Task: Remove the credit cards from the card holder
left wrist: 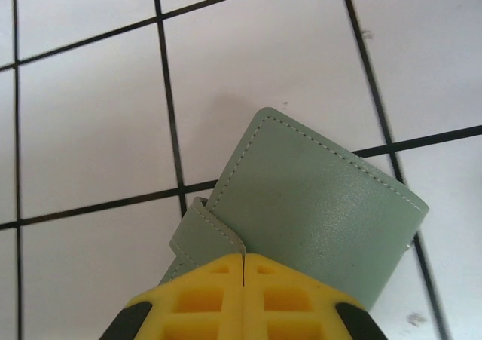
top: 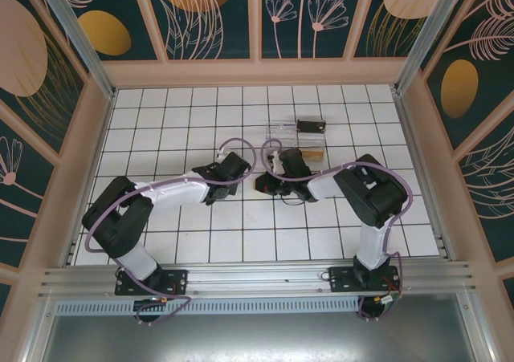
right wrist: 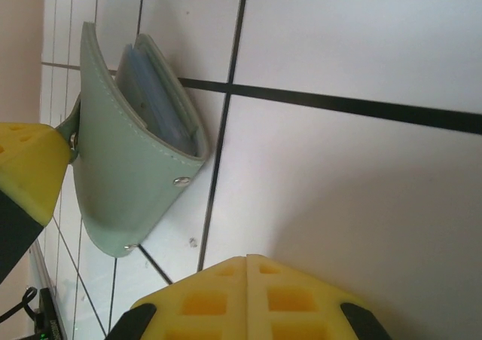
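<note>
The grey-green card holder (left wrist: pixel 316 212) stands partly folded open on the white tiles. My left gripper (left wrist: pixel 242 258) is shut on the thin edge of its strap flap. In the right wrist view the card holder (right wrist: pixel 128 166) gapes open at the top, and the edges of the credit cards (right wrist: pixel 154 91) show inside its pocket. A yellow left finger (right wrist: pixel 30 166) pinches its left side. My right gripper (right wrist: pixel 246 258) is shut with nothing between its fingers, a little to the right of the holder and apart from it. From above, the two grippers (top: pixel 243 169) (top: pixel 263 185) meet near the table's middle.
A clear plastic tray (top: pixel 283 129) lies on the tiles just behind the grippers, with a small black box (top: pixel 310 126) at its far edge. Dark teal walls (top: pixel 418 145) with plant prints enclose the tiled table on three sides.
</note>
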Controlling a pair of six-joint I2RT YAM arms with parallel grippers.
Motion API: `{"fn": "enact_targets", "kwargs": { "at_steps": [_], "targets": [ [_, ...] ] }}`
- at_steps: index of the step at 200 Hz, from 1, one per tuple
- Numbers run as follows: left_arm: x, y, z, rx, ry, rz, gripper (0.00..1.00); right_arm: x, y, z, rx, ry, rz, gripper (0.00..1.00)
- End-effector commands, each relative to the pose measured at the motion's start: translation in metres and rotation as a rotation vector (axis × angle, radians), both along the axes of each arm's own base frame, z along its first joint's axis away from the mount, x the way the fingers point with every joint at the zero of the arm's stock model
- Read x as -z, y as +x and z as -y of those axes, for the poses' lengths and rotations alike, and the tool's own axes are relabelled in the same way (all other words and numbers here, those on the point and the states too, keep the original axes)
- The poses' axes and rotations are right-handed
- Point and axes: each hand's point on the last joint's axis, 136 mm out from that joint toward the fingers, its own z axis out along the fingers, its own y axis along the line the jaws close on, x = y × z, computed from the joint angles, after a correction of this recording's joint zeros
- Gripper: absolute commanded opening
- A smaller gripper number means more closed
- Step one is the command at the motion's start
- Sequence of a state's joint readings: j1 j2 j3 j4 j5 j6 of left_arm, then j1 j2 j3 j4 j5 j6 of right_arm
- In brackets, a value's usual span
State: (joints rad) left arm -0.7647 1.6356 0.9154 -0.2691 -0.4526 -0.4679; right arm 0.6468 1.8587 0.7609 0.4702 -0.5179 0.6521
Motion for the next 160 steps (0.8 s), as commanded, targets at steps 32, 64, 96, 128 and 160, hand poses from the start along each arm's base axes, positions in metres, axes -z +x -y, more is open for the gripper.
{"fn": "enact_targets", "kwargs": {
  "at_steps": [32,64,96,128,160],
  "targets": [
    [-0.018,-0.012,0.025,-0.03,-0.244,-0.041,0.0,-0.062,-0.007,-0.028,-0.088,0.121,0.094,0.0],
    [-0.001,-0.013,0.023,-0.035,-0.215,-0.067,0.0,-0.063,-0.005,-0.041,-0.1,0.152,0.069,0.0],
    [0.011,-0.012,0.027,-0.032,-0.215,-0.087,0.0,-0.054,0.0,-0.05,-0.108,0.172,0.031,0.0],
    [0.014,-0.012,0.028,-0.029,-0.213,-0.093,0.0,-0.028,0.012,-0.053,-0.085,0.138,-0.017,0.0],
    [0.011,-0.012,0.025,-0.034,-0.201,-0.081,0.0,0.017,0.014,-0.044,-0.049,0.036,-0.093,0.0]
  ]
}}
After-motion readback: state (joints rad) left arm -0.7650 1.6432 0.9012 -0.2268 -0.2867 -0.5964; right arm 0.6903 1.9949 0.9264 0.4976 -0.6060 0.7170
